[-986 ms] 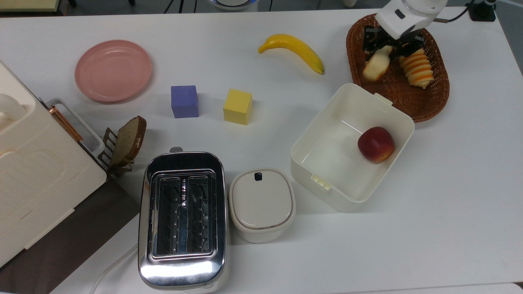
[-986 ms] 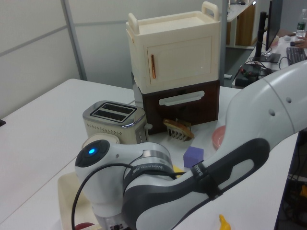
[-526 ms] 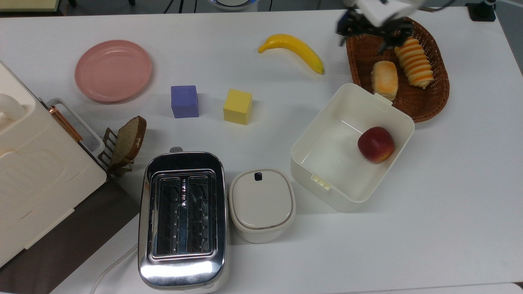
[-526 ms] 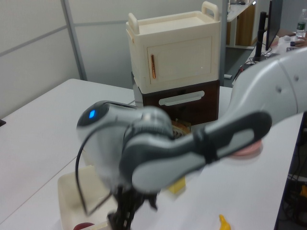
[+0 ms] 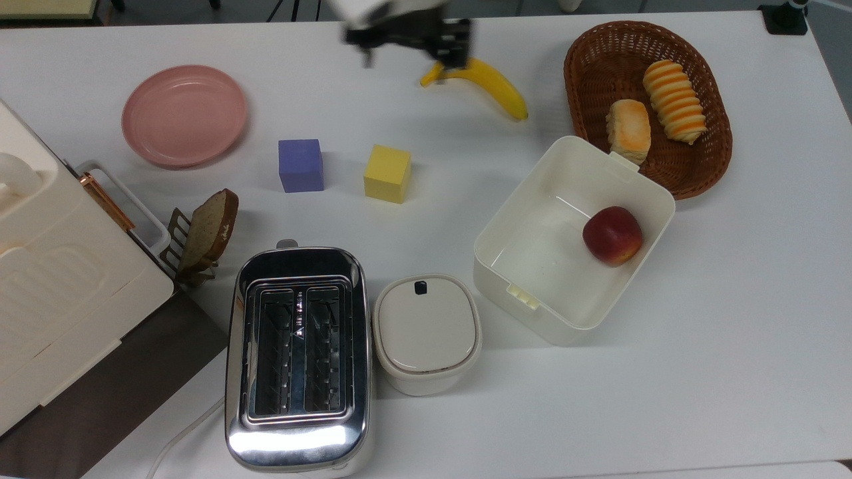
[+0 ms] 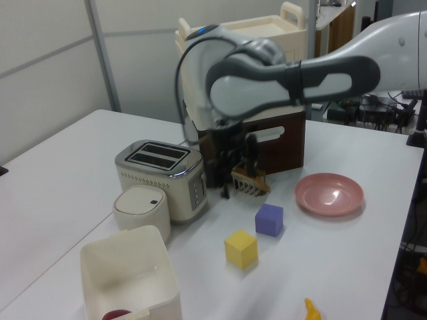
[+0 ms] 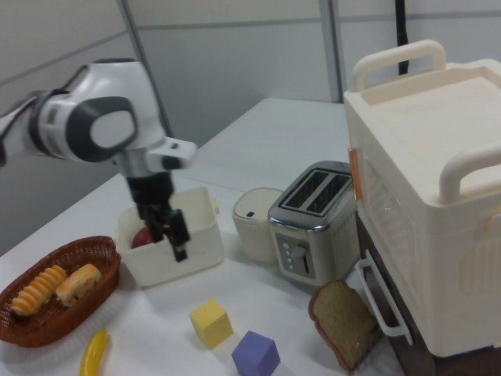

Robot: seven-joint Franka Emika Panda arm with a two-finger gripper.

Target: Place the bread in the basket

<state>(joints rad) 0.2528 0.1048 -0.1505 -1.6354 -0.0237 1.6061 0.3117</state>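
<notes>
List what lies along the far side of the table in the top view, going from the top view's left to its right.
Round pink plate → black two-finger gripper → yellow banana → small loaf-shaped bread → orange-and-cream striped spiral roll, both breads inside the oval brown wicker basket.

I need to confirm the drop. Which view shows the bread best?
The top view: the bread lies in the basket beside the striped roll, unobstructed. The right view shows it small, low at its left edge.

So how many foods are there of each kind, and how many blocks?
Bread: 3: bread, striped roll, toast slice
Fruit: 2: banana, apple
Blocks: 2: purple block, yellow block
Total: 7
</notes>
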